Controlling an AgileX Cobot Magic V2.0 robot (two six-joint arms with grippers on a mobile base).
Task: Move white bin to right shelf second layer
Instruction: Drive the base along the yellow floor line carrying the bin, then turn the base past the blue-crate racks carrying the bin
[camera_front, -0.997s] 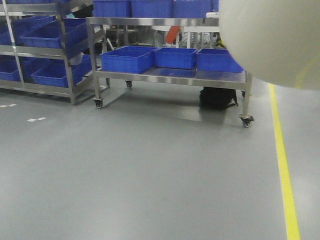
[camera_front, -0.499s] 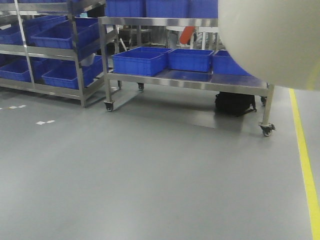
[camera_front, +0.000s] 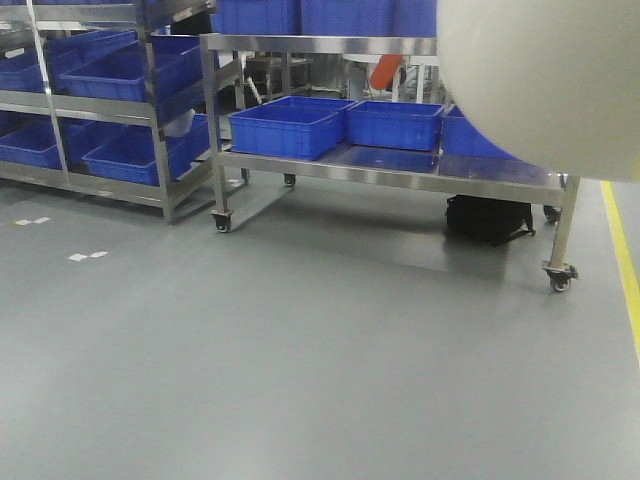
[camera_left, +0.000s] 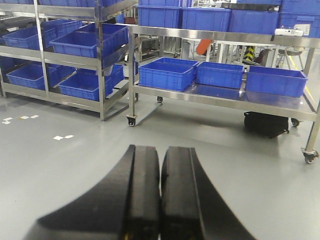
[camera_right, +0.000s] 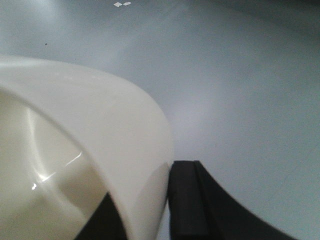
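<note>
The white bin (camera_front: 545, 80) fills the upper right of the front view, held up close to the camera. In the right wrist view my right gripper (camera_right: 150, 200) is shut on the white bin's wall (camera_right: 100, 125), one black finger inside the tub and one outside, above bare grey floor. My left gripper (camera_left: 160, 190) is shut and empty, its two black fingers pressed together, pointing over the floor. The right shelf second layer with white rollers is out of view.
A wheeled steel cart (camera_front: 400, 170) with blue crates (camera_front: 285, 125) stands ahead, a black bag (camera_front: 490, 218) under it. A steel rack (camera_front: 100, 110) of blue crates stands at the left. A yellow floor line (camera_front: 625, 270) runs along the right.
The view has swung left and moved: the cart and rack have shifted rightward in the frame and the yellow line has slid towards the right edge. The white bin stays held in the same spot.
</note>
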